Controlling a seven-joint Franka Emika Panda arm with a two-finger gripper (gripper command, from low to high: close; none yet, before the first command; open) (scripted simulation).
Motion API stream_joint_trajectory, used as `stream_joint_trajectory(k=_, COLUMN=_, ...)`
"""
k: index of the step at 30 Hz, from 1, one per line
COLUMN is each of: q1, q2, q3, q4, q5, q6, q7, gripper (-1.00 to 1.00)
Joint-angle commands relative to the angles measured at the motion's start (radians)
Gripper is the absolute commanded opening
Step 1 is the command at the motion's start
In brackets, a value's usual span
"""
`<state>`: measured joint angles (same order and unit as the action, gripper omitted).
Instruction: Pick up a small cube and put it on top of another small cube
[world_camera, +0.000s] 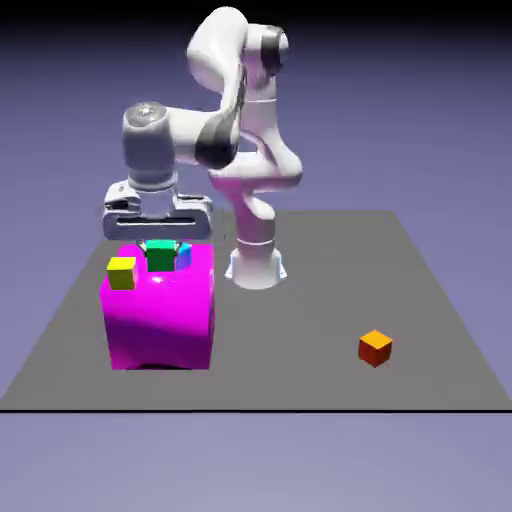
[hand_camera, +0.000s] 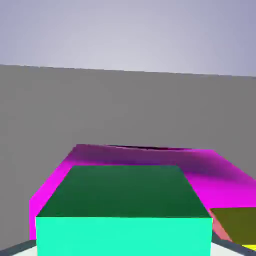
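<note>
The small green cube (world_camera: 160, 256) sits on top of a large magenta block (world_camera: 160, 310) at the exterior view's left. My gripper (world_camera: 160, 248) reaches straight down over it and is shut on this cube. In the hand view the green cube (hand_camera: 125, 215) fills the bottom middle, and only slivers of the fingertips (hand_camera: 15, 249) show beside it. The magenta block (hand_camera: 150, 160) lies under and behind it. An orange small cube (world_camera: 375, 348) rests on the grey table at the exterior view's front right, far from the gripper.
A yellow cube (world_camera: 121, 272) sits on the magenta block's left front corner and also shows in the hand view as the yellow cube (hand_camera: 237, 222). A blue cube (world_camera: 185, 255) peeks out just right of the green one. The robot's base (world_camera: 255, 265) stands behind the block.
</note>
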<state>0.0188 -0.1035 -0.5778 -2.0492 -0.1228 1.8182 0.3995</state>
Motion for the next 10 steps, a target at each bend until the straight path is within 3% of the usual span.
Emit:
stream_joint_trajectory(k=1, q1=0.007, q2=-0.002, q3=-0.008, q4=0.007, q5=-0.003, q6=-0.008, q7=-0.002, gripper=-1.00)
stream_joint_trajectory(k=7, q1=-0.002, q2=0.039, q3=-0.021, q4=-0.136, q5=0.009, q6=0.172, q7=-0.013, gripper=-1.00)
stream_joint_trajectory(k=8, q1=-0.002, q2=0.039, q3=-0.021, q4=-0.136, q5=0.009, q6=0.172, q7=-0.013, gripper=1.00)
stream_joint_trajectory(k=10, q1=0.000, q2=0.029, q3=-0.017, q4=-0.102, q5=0.006, q6=0.128, q7=-0.010, gripper=1.00)
